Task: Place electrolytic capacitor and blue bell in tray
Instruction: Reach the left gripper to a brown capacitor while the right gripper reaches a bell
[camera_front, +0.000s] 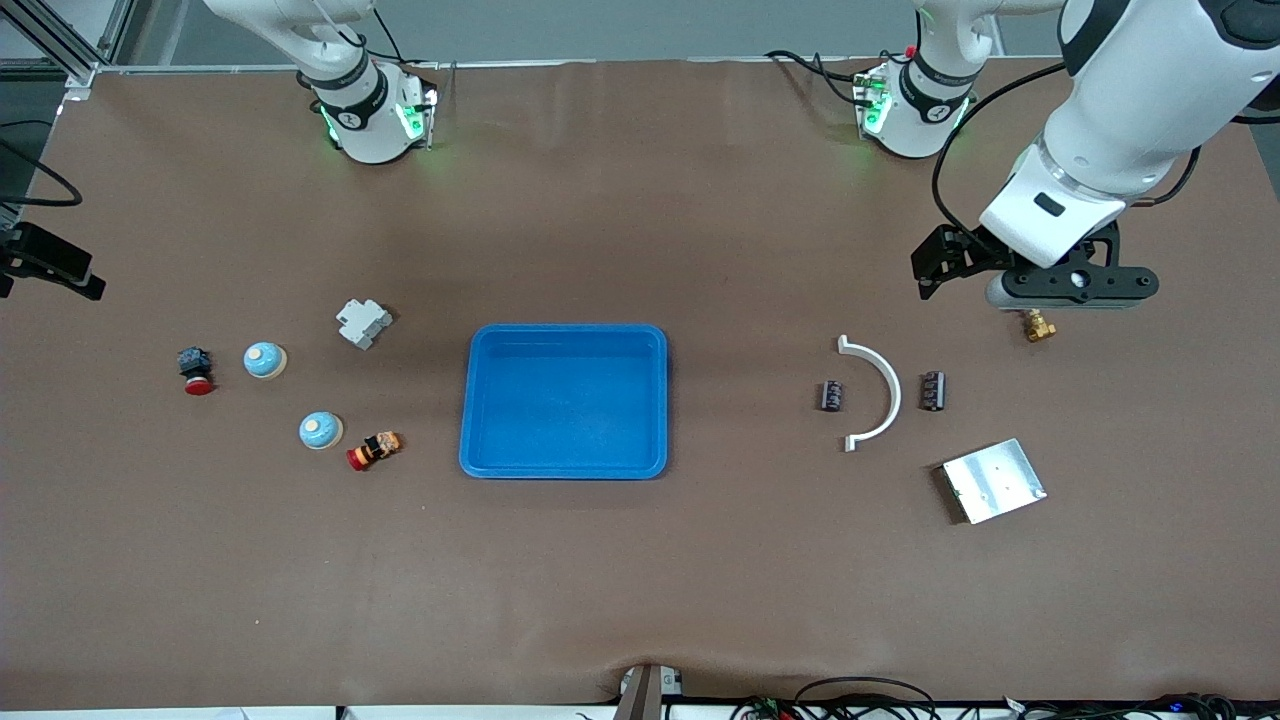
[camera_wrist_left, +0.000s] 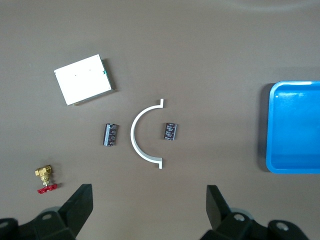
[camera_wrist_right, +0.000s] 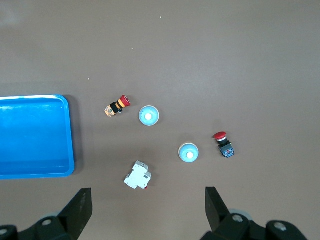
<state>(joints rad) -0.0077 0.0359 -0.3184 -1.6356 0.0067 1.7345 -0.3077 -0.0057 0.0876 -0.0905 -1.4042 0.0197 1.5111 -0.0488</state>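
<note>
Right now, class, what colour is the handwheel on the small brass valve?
Red. The brass valve shows its red handwheel best in the left wrist view.

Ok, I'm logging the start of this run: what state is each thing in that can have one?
tray: empty
two blue bells: on the table, outside the tray
two capacitors: lying on their sides, one each side of the white arc
left gripper: jaws open, holding nothing
right gripper: jaws open, holding nothing

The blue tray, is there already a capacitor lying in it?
No, the blue tray is bare inside; both capacitors lie on the table beside the white arc.
</note>
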